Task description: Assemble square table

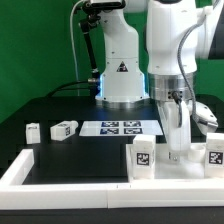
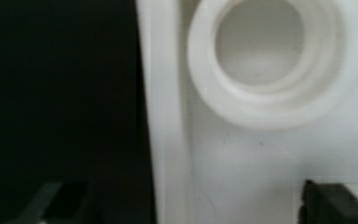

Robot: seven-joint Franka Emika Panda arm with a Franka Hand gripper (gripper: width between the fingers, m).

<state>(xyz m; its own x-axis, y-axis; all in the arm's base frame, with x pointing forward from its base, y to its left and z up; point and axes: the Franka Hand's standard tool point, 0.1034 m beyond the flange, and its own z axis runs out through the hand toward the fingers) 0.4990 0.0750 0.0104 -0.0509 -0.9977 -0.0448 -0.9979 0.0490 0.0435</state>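
Progress: early going by my judgement, with at least two legs waiting to be fitted
Loose legs: the outer leg (image 1: 33, 132) and the inner leg (image 1: 63, 128) are lying on the black table (image 1: 60, 155) at the exterior view's left, well apart from the top
Upright pieces: the near tagged piece (image 1: 141, 156) and the far tagged piece (image 1: 213, 150) are standing by the top; seated or not, I cannot tell
Square top: the square top (image 2: 247, 160) is lying at the exterior view's right, under the arm, corner socket (image 2: 265, 60) facing up
Pincer: the gripper (image 1: 178, 128) is hanging spread, fingertips (image 2: 43, 203) straddling the raised rim (image 2: 162, 120), pinching nothing
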